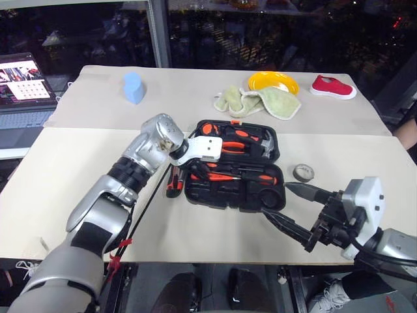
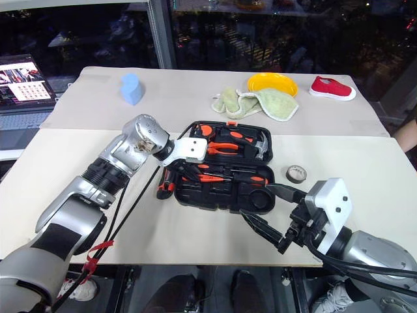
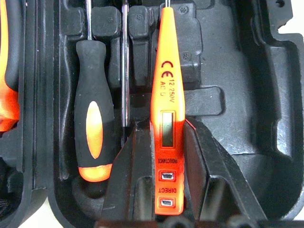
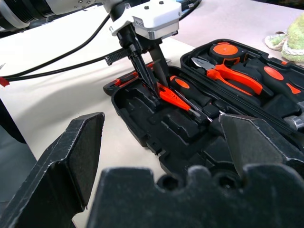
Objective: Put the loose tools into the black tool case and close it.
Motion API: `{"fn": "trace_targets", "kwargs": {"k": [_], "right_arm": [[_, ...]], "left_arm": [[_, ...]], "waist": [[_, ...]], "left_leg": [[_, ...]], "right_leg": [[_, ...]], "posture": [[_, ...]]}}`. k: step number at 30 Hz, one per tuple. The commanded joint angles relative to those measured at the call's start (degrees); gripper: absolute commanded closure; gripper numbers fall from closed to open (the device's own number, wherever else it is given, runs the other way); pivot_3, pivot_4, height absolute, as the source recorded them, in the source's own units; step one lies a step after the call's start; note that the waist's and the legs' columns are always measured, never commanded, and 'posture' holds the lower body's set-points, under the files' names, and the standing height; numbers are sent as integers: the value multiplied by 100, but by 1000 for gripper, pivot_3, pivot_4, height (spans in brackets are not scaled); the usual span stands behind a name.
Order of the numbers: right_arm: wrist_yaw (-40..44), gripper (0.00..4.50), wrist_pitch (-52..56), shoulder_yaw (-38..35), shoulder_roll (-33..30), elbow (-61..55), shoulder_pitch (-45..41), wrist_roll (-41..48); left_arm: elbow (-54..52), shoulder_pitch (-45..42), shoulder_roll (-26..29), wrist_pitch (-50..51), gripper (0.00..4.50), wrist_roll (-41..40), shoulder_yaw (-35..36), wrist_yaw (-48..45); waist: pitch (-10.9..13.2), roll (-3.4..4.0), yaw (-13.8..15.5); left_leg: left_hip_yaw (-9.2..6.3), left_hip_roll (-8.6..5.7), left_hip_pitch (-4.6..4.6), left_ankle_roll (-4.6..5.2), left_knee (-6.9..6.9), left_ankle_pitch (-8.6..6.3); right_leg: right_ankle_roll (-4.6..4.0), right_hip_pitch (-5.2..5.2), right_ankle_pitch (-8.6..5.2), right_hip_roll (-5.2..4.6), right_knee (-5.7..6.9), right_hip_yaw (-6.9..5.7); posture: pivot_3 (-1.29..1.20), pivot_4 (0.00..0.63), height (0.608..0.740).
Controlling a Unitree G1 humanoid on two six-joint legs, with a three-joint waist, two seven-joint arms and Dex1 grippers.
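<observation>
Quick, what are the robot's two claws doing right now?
Left gripper: shut on the orange tester screwdriver, over the black tool case.
Right gripper: open, holding nothing.

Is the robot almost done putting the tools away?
Not yet. One black-and-orange screwdriver already lies in the black tool case. The left gripper is holding the orange tester screwdriver over its slot. A utility knife beside the case and the tape roll remain on the table, and the case is open.
</observation>
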Motion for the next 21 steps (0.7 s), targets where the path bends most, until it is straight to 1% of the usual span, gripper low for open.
{"fn": "trace_targets", "kwargs": {"k": [1,9,16,21], "right_arm": [[-100,0,-173,-2,67,-164,-28,-41],[-177,0,-181,69,123,-187,-29,-95],[-237,0,-198,56,129,-190,-22,-70],[-281,0,-210,81,156,-205,-27,-90]], "left_arm": [[-46,-131,-155,226,4088,-45,36,-85],[51,-306,-273,321,4088,-38,79,-131],[408,-733,-321,315,4088,-157,273,-200],[566,-874,-404,277,4088,-181,280,-172]], "waist": [[0,0,0],[0,0,9],[0,-1,5],[0,0,-1]], "left_leg": [[0,0,0,0,0,0],[0,0,-3,3,0,-2],[-1,0,-10,3,11,-2],[-1,0,-12,3,14,-2]], "right_leg": [[1,0,0,0,0,0],[3,-2,-1,0,-3,-1],[4,-5,-1,0,0,-3],[4,-6,-1,1,1,-2]], "posture": [[0,150,740],[0,150,740],[0,150,740],[0,150,740]]}}
